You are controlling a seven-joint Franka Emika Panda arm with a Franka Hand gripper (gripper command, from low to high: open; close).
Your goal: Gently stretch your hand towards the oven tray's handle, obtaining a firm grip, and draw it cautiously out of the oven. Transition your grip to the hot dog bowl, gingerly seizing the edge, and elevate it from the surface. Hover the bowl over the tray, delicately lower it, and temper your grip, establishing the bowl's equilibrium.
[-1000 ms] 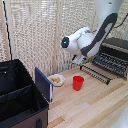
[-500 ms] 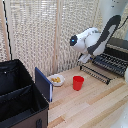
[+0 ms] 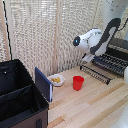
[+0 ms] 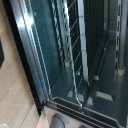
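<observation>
Dark wire oven tray (image 3: 111, 63) lay over the boxy oven's (image 3: 120, 49) dropped door at the counter's far edge; small white hot dog bowl (image 3: 56, 79) waited beside a red plastic cup (image 3: 78, 82). Fingers' spread: cannot tell.

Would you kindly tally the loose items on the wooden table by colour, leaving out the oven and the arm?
Red: 1, the red cup
White: 1, the hot dog bowl
Black: 1, the black bin
Blue: 1, the blue panel at the bin's side
Total: 4
</observation>
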